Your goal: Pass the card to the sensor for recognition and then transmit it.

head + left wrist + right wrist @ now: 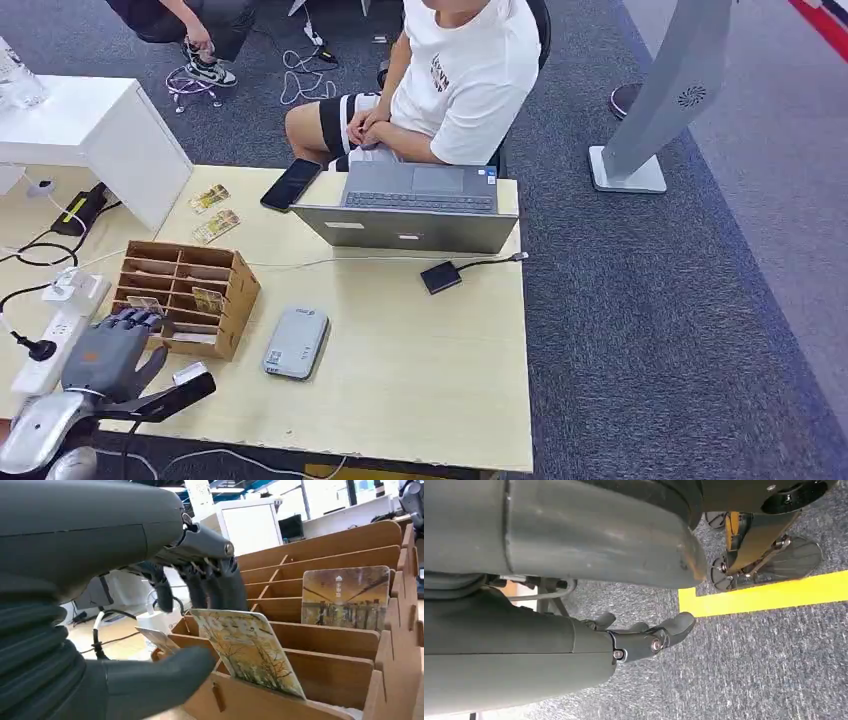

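Your card (248,650) stands tilted in a near slot of the wooden rack (345,645), at the rack's left end, its tree-print face toward the left wrist camera. Your left hand (165,625) is at it: the dark fingers (220,587) reach down behind the card's top edge and the thumb (155,677) lies in front of the rack's low front wall, just short of the card's lower corner. You cannot tell from these views whether the fingers and thumb have closed on the card; it sits in the slot. In the head view the same hand (108,350) hangs over the rack's (235,300) near left corner.

A second card (345,597) stands in a slot further back, on the other side of the rack.

Your right hand (644,635) hangs low over grey carpet beside a yellow floor line (769,592), fingers loosely curled and holding nothing.

On the table (430,370), the grey sensor (296,342) lies flat just right of the rack. Beyond it a laptop (415,205) sits open, with a phone (291,184) to its left and a small black adapter (441,276) on a cable on its near side. Two more cards (212,212) lie flat behind the rack. A person (450,80) sits at the table's far edge, hands in lap. A power strip (50,340) lies left of your hand.
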Action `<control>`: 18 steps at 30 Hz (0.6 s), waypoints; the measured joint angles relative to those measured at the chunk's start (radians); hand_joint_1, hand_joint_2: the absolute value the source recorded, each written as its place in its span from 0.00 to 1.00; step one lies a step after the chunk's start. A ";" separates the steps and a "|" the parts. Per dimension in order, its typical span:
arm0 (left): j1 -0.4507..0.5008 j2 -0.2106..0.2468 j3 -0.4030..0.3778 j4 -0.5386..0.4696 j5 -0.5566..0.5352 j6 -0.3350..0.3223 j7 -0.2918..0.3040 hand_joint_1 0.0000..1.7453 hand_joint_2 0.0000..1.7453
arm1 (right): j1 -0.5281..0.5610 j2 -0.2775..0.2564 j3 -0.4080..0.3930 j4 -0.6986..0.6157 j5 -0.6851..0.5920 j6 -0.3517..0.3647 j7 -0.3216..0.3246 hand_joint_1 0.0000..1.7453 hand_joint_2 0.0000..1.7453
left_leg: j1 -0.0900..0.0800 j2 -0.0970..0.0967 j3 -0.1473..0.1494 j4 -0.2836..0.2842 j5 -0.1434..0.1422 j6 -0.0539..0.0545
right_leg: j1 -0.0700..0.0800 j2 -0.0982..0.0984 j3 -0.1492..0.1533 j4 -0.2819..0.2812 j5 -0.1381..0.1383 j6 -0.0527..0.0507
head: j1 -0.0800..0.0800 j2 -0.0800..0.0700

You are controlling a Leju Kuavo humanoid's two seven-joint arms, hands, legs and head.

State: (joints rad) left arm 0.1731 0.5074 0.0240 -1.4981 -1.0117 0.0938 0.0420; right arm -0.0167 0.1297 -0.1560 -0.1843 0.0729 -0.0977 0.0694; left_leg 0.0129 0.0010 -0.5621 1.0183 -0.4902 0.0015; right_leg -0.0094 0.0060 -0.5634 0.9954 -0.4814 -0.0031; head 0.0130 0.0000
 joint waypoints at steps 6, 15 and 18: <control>0.000 0.010 -0.001 0.000 0.012 -0.010 -0.003 1.00 1.00 | 0.000 0.000 -0.002 0.000 0.000 -0.002 0.000 0.00 0.00 | 0.000 0.000 0.000 0.000 0.000 0.000 | 0.000 0.000 0.000 0.000 0.000 0.000 | 0.000 0.000; 0.000 0.014 -0.001 0.000 0.015 -0.008 -0.011 1.00 1.00 | 0.000 0.000 -0.006 0.000 0.000 0.002 0.000 0.00 0.00 | 0.000 0.000 0.000 0.000 0.000 0.000 | 0.000 0.000 0.000 0.000 0.000 0.000 | 0.000 0.000; 0.000 0.014 -0.001 0.000 0.015 -0.007 -0.011 1.00 1.00 | 0.000 0.000 -0.009 0.000 0.000 0.002 0.000 0.00 0.00 | 0.000 0.000 0.000 0.000 0.000 0.000 | 0.000 0.000 0.000 0.000 0.000 0.000 | 0.000 0.000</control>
State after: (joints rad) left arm 0.1731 0.5211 0.0229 -1.4981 -0.9964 0.0866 0.0313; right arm -0.0170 0.1297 -0.1652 -0.1843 0.0729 -0.0957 0.0694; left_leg 0.0129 0.0011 -0.5621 1.0183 -0.4902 0.0015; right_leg -0.0094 0.0061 -0.5633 0.9954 -0.4814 -0.0031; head 0.0130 0.0000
